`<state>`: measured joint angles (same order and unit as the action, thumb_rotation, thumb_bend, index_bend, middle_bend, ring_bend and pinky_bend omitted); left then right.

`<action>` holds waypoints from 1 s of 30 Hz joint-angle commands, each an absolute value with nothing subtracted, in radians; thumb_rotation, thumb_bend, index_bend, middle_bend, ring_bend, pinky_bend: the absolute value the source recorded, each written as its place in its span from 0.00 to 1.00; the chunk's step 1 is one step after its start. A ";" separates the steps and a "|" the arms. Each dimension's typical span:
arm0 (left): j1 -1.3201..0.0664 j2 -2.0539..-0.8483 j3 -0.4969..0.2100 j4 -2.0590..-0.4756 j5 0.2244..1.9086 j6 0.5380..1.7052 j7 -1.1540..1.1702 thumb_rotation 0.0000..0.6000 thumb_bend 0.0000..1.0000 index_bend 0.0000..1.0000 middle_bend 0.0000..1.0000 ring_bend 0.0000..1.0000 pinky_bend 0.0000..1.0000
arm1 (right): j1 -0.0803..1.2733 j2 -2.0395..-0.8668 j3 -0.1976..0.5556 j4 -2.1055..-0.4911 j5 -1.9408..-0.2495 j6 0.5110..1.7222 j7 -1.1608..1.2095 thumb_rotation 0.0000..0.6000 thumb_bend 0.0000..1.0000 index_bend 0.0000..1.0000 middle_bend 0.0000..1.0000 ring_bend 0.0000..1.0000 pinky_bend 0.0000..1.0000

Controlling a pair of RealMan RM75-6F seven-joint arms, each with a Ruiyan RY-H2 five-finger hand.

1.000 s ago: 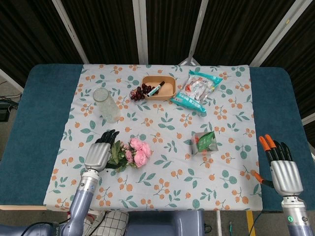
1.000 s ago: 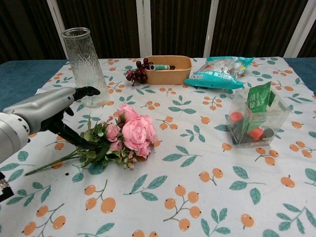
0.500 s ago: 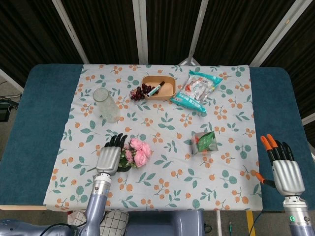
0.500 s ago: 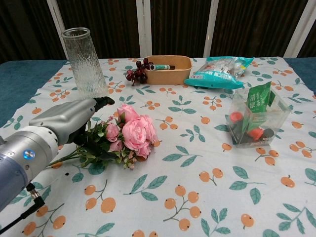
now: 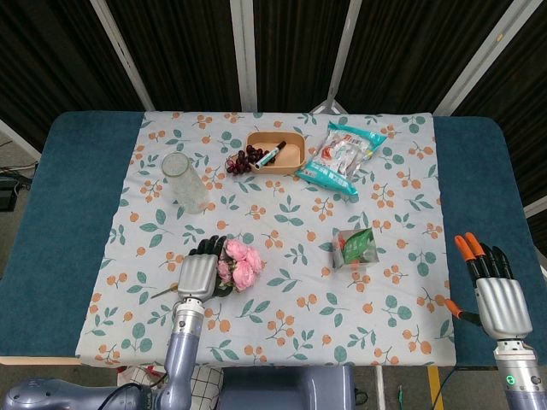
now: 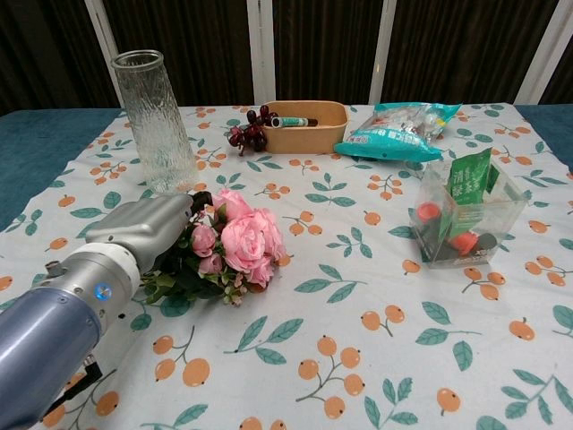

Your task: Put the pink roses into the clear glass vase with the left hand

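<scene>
A floral tablecloth [image 5: 282, 282] printed with oranges and leaves covers a blue table [image 5: 73, 213], with dark slatted panels behind.

The pink roses [image 5: 243, 263] lie flat on the cloth, a little toward 7 o'clock of its centre, blooms pointing to 3 o'clock and green foliage under my palm. My left hand [image 5: 198, 272] sits directly over the leaves at the 9 o'clock side of the blooms. From the chest view the back of the hand [image 6: 148, 231] hides the fingers, so I cannot tell whether they have closed on the stems or merely rest on them (the bouquet is plainly still on the cloth).

The clear glass vase [image 5: 183, 180] stands upright at 11 o'clock from the roses, near but apart from them and from my hand.

Further off, at 12 o'clock on the cloth, a tan tray [image 5: 277, 152] holds a marker [image 5: 273, 155], with a cluster of dark cherries [image 5: 242, 161] touching its 9 o'clock side. A teal snack bag [image 5: 341, 156] lies just at 3 o'clock of the tray. A clear box [image 5: 355, 248] with a green packet inside sits at 3 o'clock of the roses, well apart.

My right hand [image 5: 497, 289] is at the 4 o'clock edge of the table, fingers straight and spread, holding nothing.
</scene>
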<state>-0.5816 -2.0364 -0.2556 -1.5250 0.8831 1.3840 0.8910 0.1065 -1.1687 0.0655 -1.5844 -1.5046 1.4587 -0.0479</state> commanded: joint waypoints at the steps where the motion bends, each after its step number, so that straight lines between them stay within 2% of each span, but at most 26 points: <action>1: -0.599 -2.064 -0.268 -1.473 0.911 1.387 0.871 1.00 0.22 0.19 0.18 0.22 0.39 | 0.106 -1.169 0.066 -1.584 -1.503 1.458 -0.048 1.00 0.20 0.00 0.00 0.04 0.01; 7: -0.635 -2.069 -0.277 -1.426 0.918 1.360 0.912 1.00 0.33 0.34 0.30 0.31 0.48 | 0.096 -1.174 0.078 -1.604 -1.483 1.478 -0.060 1.00 0.20 0.00 0.00 0.04 0.01; 15: -0.665 -2.055 -0.294 -1.429 0.935 1.355 0.948 1.00 0.35 0.43 0.40 0.39 0.53 | 0.094 -1.177 0.085 -1.601 -1.471 1.481 -0.047 1.00 0.20 0.00 0.00 0.04 0.01; 20: -0.659 -1.990 -0.300 -1.529 0.944 1.326 0.916 1.00 0.35 0.47 0.43 0.42 0.54 | 0.095 -1.182 0.089 -1.603 -1.464 1.478 -0.046 1.00 0.20 0.00 0.00 0.04 0.01; 30: -0.638 -1.724 -0.334 -1.820 0.978 1.152 0.726 1.00 0.34 0.46 0.43 0.42 0.51 | 0.099 -1.195 0.097 -1.600 -1.441 1.467 -0.070 1.00 0.20 0.00 0.00 0.04 0.01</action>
